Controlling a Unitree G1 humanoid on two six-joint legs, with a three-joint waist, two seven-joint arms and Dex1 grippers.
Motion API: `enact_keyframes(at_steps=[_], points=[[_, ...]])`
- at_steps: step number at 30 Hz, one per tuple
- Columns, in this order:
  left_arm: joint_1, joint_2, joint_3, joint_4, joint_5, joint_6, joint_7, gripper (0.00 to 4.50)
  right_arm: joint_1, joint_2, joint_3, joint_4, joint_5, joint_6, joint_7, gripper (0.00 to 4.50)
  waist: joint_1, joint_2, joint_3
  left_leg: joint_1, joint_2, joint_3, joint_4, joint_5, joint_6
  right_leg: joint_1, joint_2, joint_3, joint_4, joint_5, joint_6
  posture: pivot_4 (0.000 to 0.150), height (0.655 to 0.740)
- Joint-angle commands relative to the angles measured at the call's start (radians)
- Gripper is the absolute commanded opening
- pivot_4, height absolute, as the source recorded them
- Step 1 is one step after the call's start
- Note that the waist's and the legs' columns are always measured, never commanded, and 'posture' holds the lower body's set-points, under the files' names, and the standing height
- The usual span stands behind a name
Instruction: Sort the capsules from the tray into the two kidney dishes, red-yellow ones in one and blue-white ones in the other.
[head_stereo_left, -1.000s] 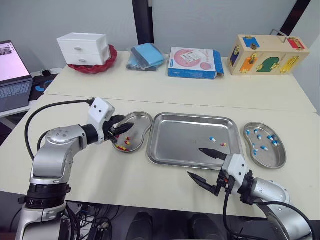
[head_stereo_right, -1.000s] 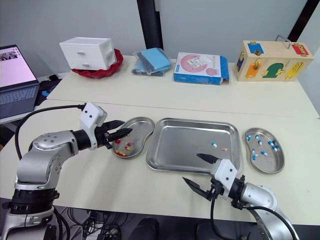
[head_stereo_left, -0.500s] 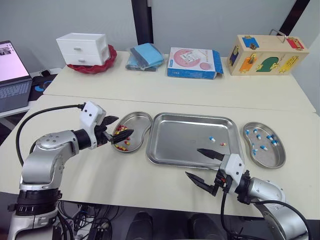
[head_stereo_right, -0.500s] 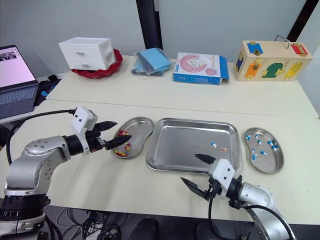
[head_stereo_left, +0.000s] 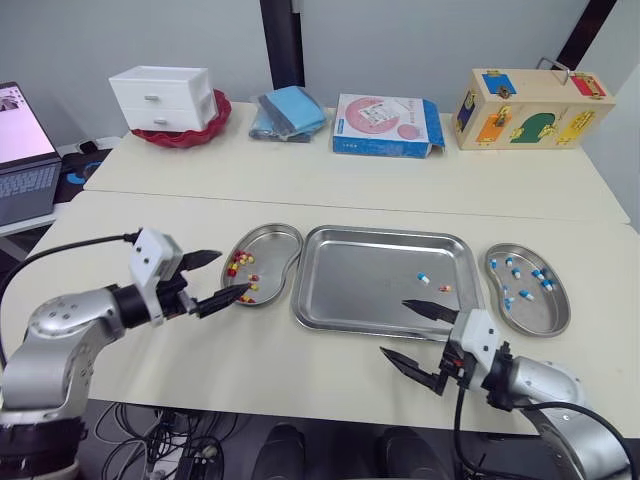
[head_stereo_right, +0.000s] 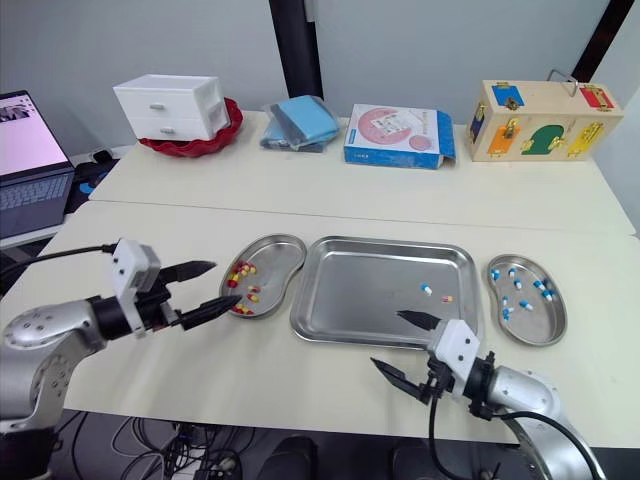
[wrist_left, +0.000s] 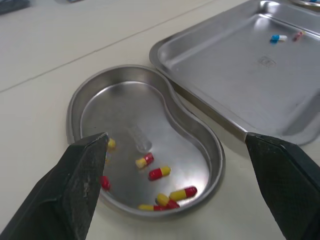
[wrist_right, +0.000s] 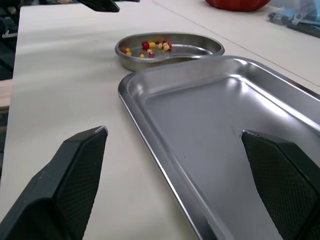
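Plainly, no writing can be read: in the left eye view the print on the pink-and-blue box on the far table is too small to make out. The tray lies in the middle, with one blue-white capsule and one red-yellow capsule toward its right side. The left kidney dish holds red-yellow capsules; the right kidney dish holds blue-white capsules. The left gripper, spread wide and empty, has drawn back leftward since a second ago and now points at the dish from its near-left edge. The right gripper, also wide open and empty, stays at the tray's near rim. In the left wrist view the two fingers frame the left dish, and a small stamp on the tray floor is illegible. In the right wrist view the parted fingers frame the tray's near-left corner, the left dish beyond it.
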Motion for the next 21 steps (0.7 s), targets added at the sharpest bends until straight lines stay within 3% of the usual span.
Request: enact_keyframes(at_steps=[1, 6, 12, 21], points=[[0.085, 0.005, 0.086, 0.012, 0.023, -0.095, 0.002, 4.49, 0.091, -0.052, -0.137, -0.081, 0.067, 0.016, 0.028, 4.50, 0.000, 0.000, 0.000, 0.000, 0.000, 0.000, 0.000, 0.000, 0.000, 0.000, 0.000, 0.000, 0.000, 0.000, 0.000, 0.150, 0.7312], [0.223, -0.034, 0.142, 0.061, 0.056, -0.186, 0.040, 4.49, 0.288, -0.097, -0.374, -0.074, 0.103, -0.001, 0.076, 4.50, 0.002, -0.002, 0.000, 0.000, -0.001, 0.001, -0.001, 0.000, 0.000, 0.001, -0.001, 0.000, -0.001, 0.000, 0.000, 0.150, 0.7312], [0.330, -0.028, 0.179, 0.183, 0.045, -0.247, -0.002, 4.49, 0.434, -0.097, -0.618, 0.065, 0.126, -0.037, 0.162, 4.50, 0.000, -0.003, 0.001, 0.004, -0.001, 0.002, -0.001, 0.000, 0.000, 0.003, -0.001, 0.001, -0.001, 0.000, 0.000, 0.150, 0.7312], [0.398, -0.043, 0.189, 0.178, 0.036, -0.281, -0.004, 4.49, 0.430, -0.098, -0.656, 0.180, 0.095, -0.071, 0.210, 4.50, -0.001, -0.003, 0.001, 0.005, 0.000, 0.004, -0.001, 0.000, 0.000, 0.003, -0.001, 0.003, -0.001, 0.000, -0.001, 0.150, 0.7312]])
